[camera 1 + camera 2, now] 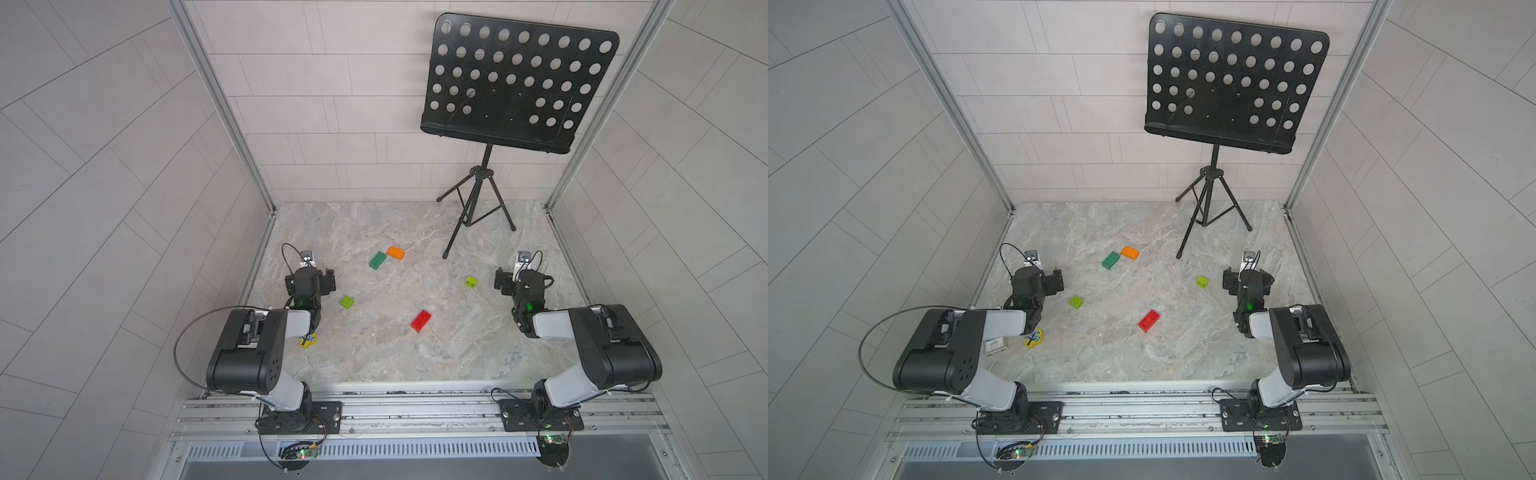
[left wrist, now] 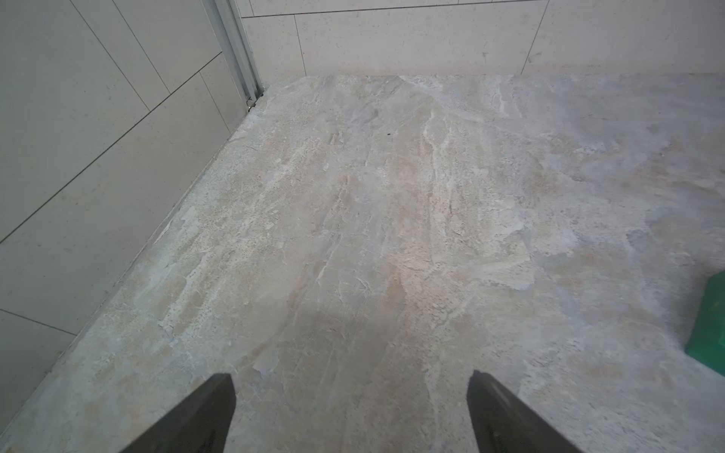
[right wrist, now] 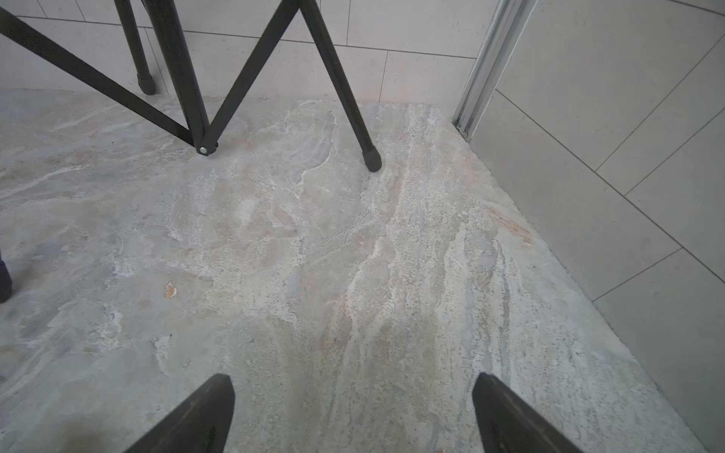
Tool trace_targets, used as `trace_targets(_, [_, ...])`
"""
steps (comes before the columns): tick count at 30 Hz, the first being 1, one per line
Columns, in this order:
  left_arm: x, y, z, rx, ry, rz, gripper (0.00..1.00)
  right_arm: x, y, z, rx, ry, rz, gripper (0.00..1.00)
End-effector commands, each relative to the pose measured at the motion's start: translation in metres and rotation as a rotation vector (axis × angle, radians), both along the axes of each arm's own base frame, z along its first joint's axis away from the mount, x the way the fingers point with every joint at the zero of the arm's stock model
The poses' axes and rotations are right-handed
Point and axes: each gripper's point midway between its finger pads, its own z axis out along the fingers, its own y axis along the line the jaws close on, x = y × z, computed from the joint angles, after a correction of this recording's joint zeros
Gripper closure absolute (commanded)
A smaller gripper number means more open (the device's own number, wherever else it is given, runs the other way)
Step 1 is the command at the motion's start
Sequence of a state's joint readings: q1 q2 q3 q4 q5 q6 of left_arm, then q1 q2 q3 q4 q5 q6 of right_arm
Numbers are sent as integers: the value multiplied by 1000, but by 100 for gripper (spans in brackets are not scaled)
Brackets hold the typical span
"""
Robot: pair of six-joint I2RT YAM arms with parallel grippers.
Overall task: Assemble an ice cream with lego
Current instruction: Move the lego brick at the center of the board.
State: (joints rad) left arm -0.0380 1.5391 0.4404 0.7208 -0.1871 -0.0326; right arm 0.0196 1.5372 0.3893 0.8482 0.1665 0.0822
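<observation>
— What sits nearest?
— A yellow piece (image 1: pixel 1033 337), half under the left arm (image 1: pixel 257 349) near the table (image 1: pixel 374 361)'s near-left edge. Then the red brick (image 1: pixel 421 321), alone mid-table with open surface all round it.
— And the lime ones?
— The left lime brick (image 1: pixel 346 302) lies just right of the left arm. The right lime brick (image 1: pixel 471 282) is near the right arm (image 1: pixel 602 345), a little farther back. The two are well apart.
— The grippers?
— Left gripper (image 2: pixel 350 375): jaws spread wide, nothing between them, open table ahead up to the left wall (image 2: pixel 98 137). Right gripper (image 3: pixel 353 375): the same (its view ends at the stand (image 3: pixel 178 70)'s legs and the right wall (image 3: pixel 627 157)).
— Farther still?
— The green brick (image 1: pixel 377 260) and orange brick (image 1: pixel 395 253), just beside each other; whether they touch I cannot tell. Beyond them, to the right, the stand by the back wall (image 1: pixel 332 124). All five bricks lie singly.
</observation>
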Motion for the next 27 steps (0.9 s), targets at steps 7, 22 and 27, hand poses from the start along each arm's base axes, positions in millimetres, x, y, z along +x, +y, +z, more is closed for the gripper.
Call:
trace_targets(7, [4,-2,6,6,-16,-8,0,1,-1,1,-3,2,-11,0])
trace_targets(22, [4,-2,5,7,-11,-7,0,1,-1,1,-4,0,-13,0])
trace_targets(27, [4,-2,6,7,-12,-6,0,1,-1,1,-3,0,-13,0])
